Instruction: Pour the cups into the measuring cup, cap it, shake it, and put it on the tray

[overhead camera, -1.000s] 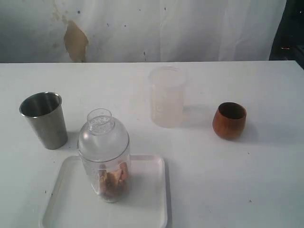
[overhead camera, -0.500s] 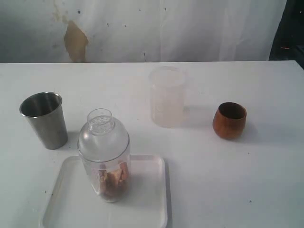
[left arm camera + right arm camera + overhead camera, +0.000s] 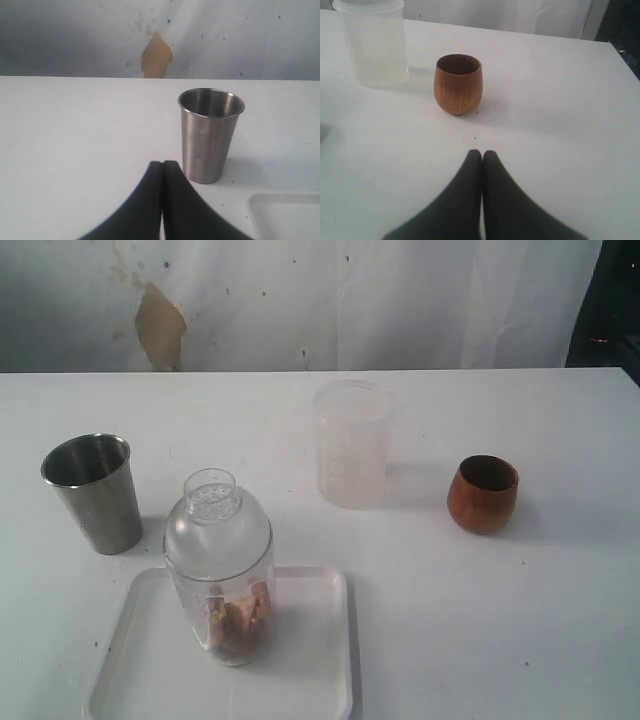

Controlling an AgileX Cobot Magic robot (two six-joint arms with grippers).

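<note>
Left gripper (image 3: 162, 163) and right gripper (image 3: 481, 152) are each closed — facing steel tumbler (image 3: 210, 137), wooden cup (image 3: 458, 85).

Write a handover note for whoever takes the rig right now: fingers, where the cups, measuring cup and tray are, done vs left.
Left gripper: fingers shut, empty, facing the steel tumbler, apart from it.
Right gripper: fingers shut, empty, facing the wooden cup, apart from it.
Measuring cup: upright on the tray, domed cap on, brown pieces at its bottom.
Both cups stand upright on the table, off the tray.
Done, by the look: pouring, capping, setting on the tray. Shaking cannot be judged.
Left: probably nothing; the cups' bottoms are not visible, so check that they are empty.
</note>
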